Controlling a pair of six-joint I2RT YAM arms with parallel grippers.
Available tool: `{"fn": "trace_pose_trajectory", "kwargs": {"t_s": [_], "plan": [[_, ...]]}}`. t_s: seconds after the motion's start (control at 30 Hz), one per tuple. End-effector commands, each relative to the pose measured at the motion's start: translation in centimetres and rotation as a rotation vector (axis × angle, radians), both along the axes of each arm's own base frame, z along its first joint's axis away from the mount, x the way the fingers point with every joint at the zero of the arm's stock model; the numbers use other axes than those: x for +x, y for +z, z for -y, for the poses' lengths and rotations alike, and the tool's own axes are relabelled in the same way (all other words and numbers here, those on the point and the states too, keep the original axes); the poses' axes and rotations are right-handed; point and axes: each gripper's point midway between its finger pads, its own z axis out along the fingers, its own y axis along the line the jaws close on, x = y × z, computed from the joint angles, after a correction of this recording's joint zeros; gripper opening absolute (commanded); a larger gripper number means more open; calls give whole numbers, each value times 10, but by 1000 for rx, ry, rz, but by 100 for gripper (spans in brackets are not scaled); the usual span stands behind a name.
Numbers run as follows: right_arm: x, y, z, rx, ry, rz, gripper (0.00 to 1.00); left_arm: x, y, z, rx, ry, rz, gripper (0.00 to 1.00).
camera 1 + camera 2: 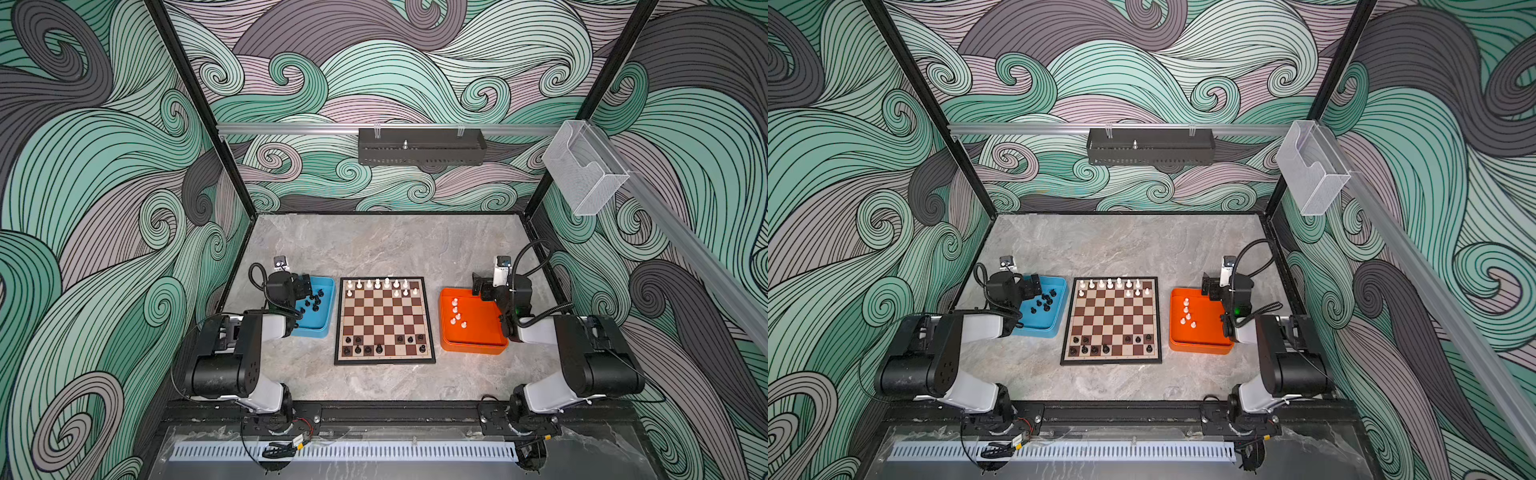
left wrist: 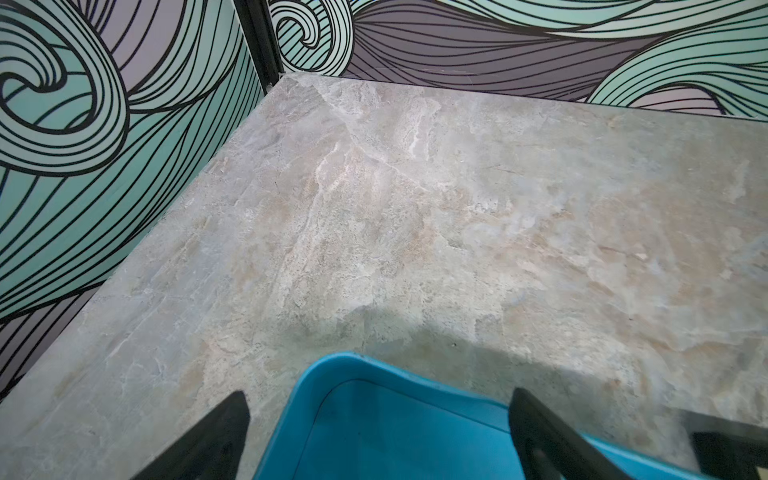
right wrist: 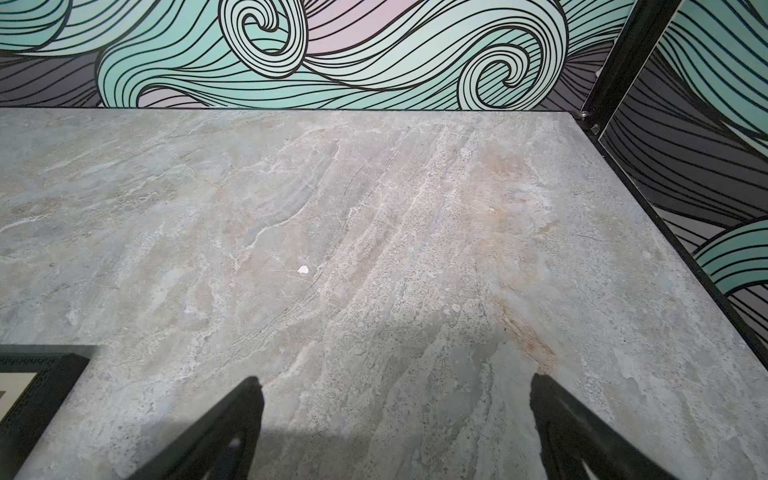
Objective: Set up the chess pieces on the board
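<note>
- Blue tray [image 2: 415, 436] sits under my left gripper [image 2: 378, 395], jaws wide, nothing held.
- My right gripper [image 3: 395, 378] gapes empty by the orange tray [image 1: 478, 336], near the board [image 1: 384, 320].

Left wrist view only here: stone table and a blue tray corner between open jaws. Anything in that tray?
Observer: Yes, a cluster of black pieces lies in the blue tray.
Operator: Where are the white ones?
Observer: Five loose white pieces sit in an orange tray right of the board.
Operator: Board started?
Observer: Partly: a white row at its far edge, some black men at its near edge, gaps in both.
</note>
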Motion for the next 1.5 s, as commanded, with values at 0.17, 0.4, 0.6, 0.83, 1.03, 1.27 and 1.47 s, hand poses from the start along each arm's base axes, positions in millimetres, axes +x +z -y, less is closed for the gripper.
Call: {"fn": "trace_pose_trajectory", "kwargs": {"t_s": [0.17,0.4,0.6,0.83,1.03,1.27,1.47], "plan": [[4,5,1,5,-12,16,99,5,7,-4,0,17,22,99],[4,6,1,6,-12,18,99,5,8,-4,1,17,24,99],[4,5,1,5,-10,16,99,5,7,-3,1,17,23,99],[4,5,1,5,-13,17,99,5,7,-4,1,18,22,99],[4,5,1,5,-12,15,99,5,7,-4,1,21,22,99],[4,5,2,12,-11,16,99,5,7,-5,0,27,24,99],[3,6,2,19,-8,21,99,4,8,-4,9,31,26,99]]}}
